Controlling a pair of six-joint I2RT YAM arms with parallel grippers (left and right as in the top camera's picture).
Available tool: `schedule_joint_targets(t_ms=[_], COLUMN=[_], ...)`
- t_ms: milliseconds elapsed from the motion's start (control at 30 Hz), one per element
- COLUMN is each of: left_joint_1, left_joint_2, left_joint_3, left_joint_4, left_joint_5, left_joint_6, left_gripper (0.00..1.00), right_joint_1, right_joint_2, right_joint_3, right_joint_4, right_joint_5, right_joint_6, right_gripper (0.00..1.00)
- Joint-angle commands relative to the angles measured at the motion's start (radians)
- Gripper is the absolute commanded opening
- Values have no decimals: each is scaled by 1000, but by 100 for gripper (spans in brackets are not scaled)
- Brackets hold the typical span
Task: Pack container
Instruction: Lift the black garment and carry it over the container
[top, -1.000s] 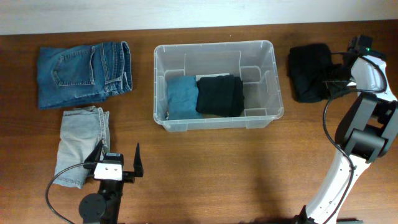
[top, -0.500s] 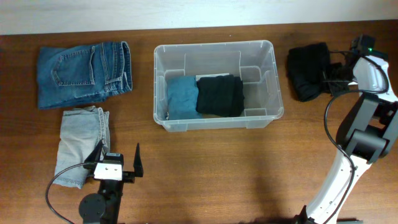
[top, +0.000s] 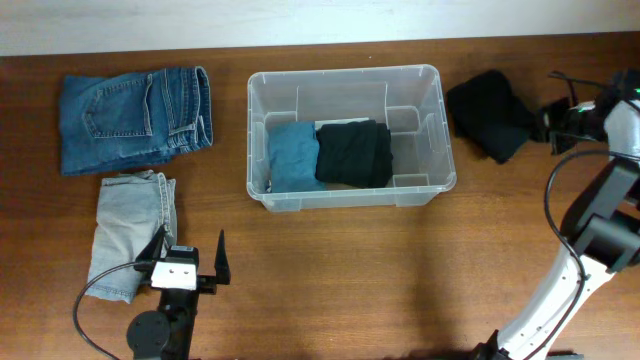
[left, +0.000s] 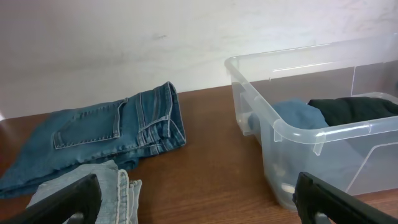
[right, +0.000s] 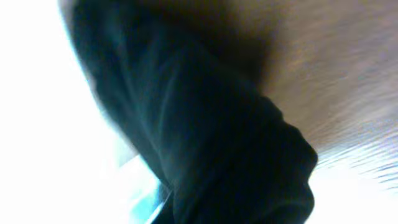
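The clear plastic container (top: 345, 72) stands at the table's centre with a folded teal garment (top: 292, 155) and a folded black garment (top: 353, 152) inside. To its right, my right gripper (top: 545, 122) is shut on the edge of a loose black garment (top: 488, 118), which hangs bunched and tilted beside the container's right wall. That black cloth (right: 205, 137) fills the right wrist view and hides the fingers. My left gripper (top: 190, 246) stands open near the front left with nothing between its fingers. From the left wrist, the container (left: 311, 134) sits ahead on the right.
Dark blue jeans (top: 135, 118) lie folded at the back left, also in the left wrist view (left: 106, 134). Light blue jeans (top: 130, 232) lie folded just left of my left gripper. A white wall runs behind the table.
My right gripper has shut on the black garment and drawn it up off the table; the cloth has bunched and shifted toward the container. The left arm has not moved.
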Motion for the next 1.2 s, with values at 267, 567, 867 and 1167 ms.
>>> schedule_joint_targets(t_ms=[267,567,867,1167], left_joint_1=[8,8,8,8], left_joint_2=[-6,-6,-6,-6], left_joint_3=[-3,-3,-3,-3], left_joint_4=[-5,-5,-5,-5], left_joint_5=[-7,-7,-7,-7], left_joint_6=[13,12,13,12], left_gripper=[99,99,99,99], right_joint_1=[18,139,373,533], right_joint_2=[-319,-542,-615,-609], right_joint_3=[55,55,55,55], right_joint_4=[0,-5,-8,-69], right_joint_5=[-326,-385,-190,4], right_joint_6=[-75,-120,-51,-176], right_gripper=[4,4,4,4])
